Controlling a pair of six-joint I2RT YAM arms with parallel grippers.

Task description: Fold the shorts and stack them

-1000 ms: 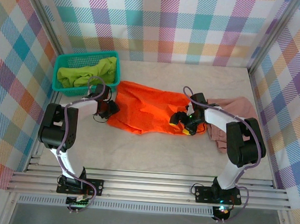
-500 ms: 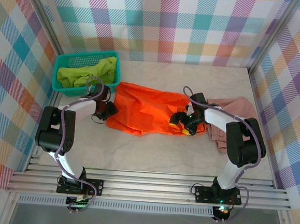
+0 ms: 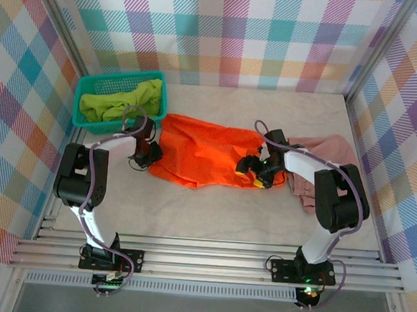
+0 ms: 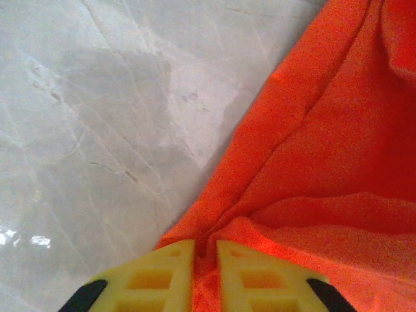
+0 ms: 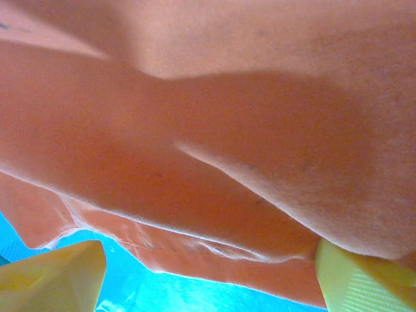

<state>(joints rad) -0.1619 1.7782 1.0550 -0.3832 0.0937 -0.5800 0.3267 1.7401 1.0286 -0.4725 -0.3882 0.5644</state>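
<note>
Since no pair is folded yet, you are near the start of the task. The orange shorts (image 3: 205, 156) lie spread but wrinkled on the table (image 3: 211, 214), just right of the basket (image 3: 120, 84). The green shorts (image 3: 118, 104) sit crumpled inside the basket. The pink shorts (image 3: 324, 154) lie bunched far right of it. Your left tool (image 3: 151, 151) is pressed together, pinching the orange edge nearest the basket. Your right tool (image 3: 254, 167) is spread wide at the orange edge farthest from the basket and seems to grip nothing. All the folding and stacking remains.
</note>
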